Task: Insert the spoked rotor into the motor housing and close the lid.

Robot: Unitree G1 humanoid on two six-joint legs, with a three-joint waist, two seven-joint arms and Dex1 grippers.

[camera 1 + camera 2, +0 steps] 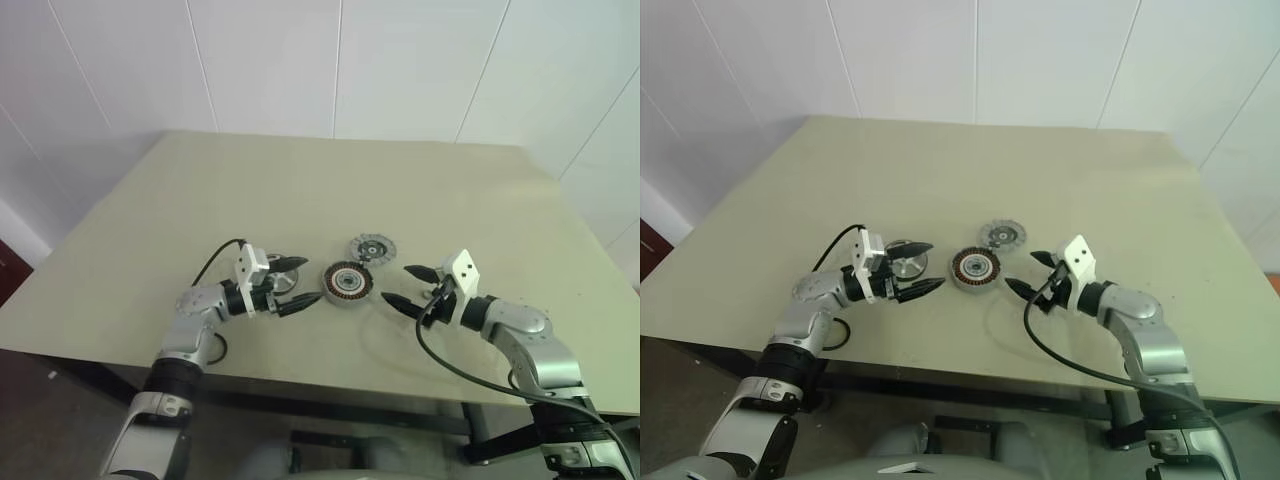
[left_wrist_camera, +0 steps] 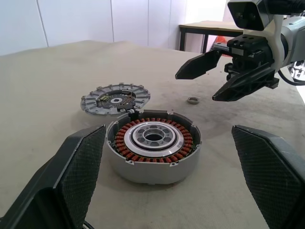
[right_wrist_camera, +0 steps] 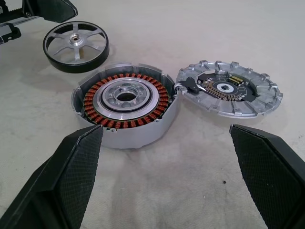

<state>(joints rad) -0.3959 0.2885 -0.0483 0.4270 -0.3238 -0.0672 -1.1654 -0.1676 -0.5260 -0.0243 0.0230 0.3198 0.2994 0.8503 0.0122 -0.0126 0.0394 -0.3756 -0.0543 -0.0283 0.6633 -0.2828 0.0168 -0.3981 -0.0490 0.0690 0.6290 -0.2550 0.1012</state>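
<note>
The motor housing (image 1: 347, 284), a round ring with copper windings around a pale centre, sits on the table between my two grippers. Just behind it and touching its rim lies the lid (image 1: 372, 247), a flat grey ribbed disc. The spoked rotor (image 3: 76, 45), silver spokes in a dark rim, lies flat to the housing's left, partly covered by my left gripper (image 1: 303, 282). That gripper is open, points at the housing and holds nothing. My right gripper (image 1: 400, 285) is open too, close to the housing's right side and facing it.
A small metal ring (image 2: 193, 100) lies on the beige table (image 1: 300, 190) near the lid. A black cable (image 1: 460, 365) hangs from my right wrist over the front edge. White walls stand behind the table.
</note>
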